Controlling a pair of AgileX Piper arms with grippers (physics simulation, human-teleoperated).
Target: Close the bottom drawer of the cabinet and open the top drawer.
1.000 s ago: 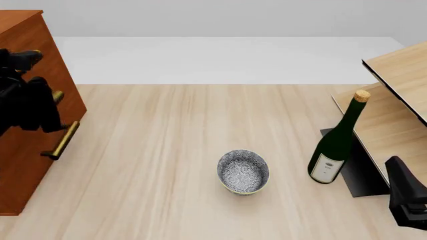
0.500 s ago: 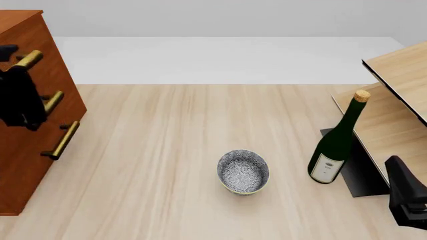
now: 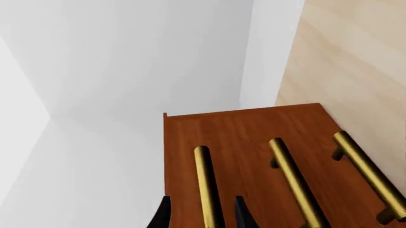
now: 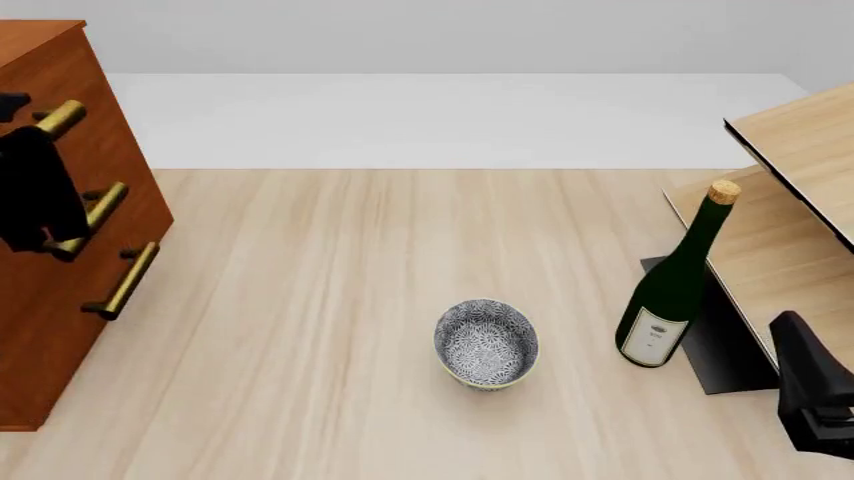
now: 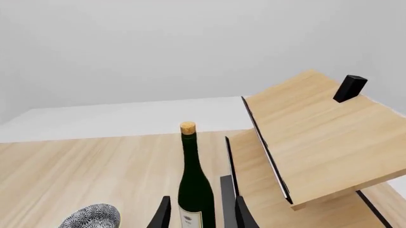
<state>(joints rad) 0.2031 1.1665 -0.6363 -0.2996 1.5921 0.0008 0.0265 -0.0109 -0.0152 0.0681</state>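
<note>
At 9 o'clock on the pale wooden surface [image 4: 334,300] stands the big reddish-brown wooden cabinet [image 4: 60,300] with three brass bar handles. Its top drawer [image 3: 184,156] and bottom drawer [image 3: 326,142] both look pushed in. The black left gripper [image 3: 203,216] is open, one finger on each side of the top handle. The black right gripper [image 5: 201,213], at 4 o'clock, is open around nothing, near the green glass bottle [image 4: 674,285].

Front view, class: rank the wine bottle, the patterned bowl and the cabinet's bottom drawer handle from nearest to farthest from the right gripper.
1. Wine bottle: just left of the right gripper, beside the shelf unit.
2. Patterned bowl: mid-table, further left.
3. Bottom drawer handle: on the cabinet at the far left edge.
</note>
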